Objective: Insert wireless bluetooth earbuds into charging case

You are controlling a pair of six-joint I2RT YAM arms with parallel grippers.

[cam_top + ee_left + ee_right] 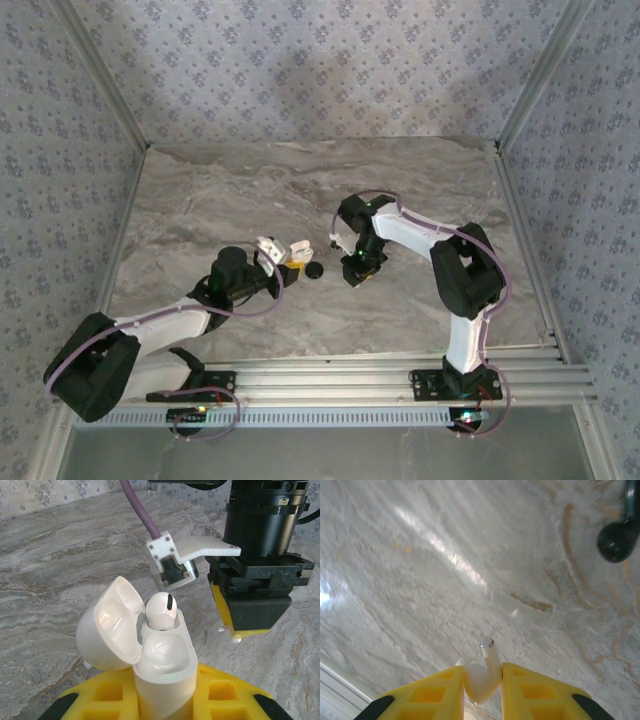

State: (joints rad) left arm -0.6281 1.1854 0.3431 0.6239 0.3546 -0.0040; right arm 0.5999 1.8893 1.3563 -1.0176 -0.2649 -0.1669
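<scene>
Your left arm lies low across the tabletop (200,190), left pincer (165,702) clenched on one open charging case (167,660) with one seated earbud (161,611) inside. Farther out, your right arm bends down at the wrist, right pincer (482,692) pinching a second earbud (483,672). One black round piece (315,270) lies between the pincers.

We log the charging case (165,655) upright between the left gripper's (165,702) fingers, its lid (107,630) tipped open to the left and one earbud (161,611) in the rear slot. Right of the case, the right gripper (482,690) pinches a second earbud (482,677) above the table (200,200). A small round item (314,270) lies on the table between the grippers.
</scene>
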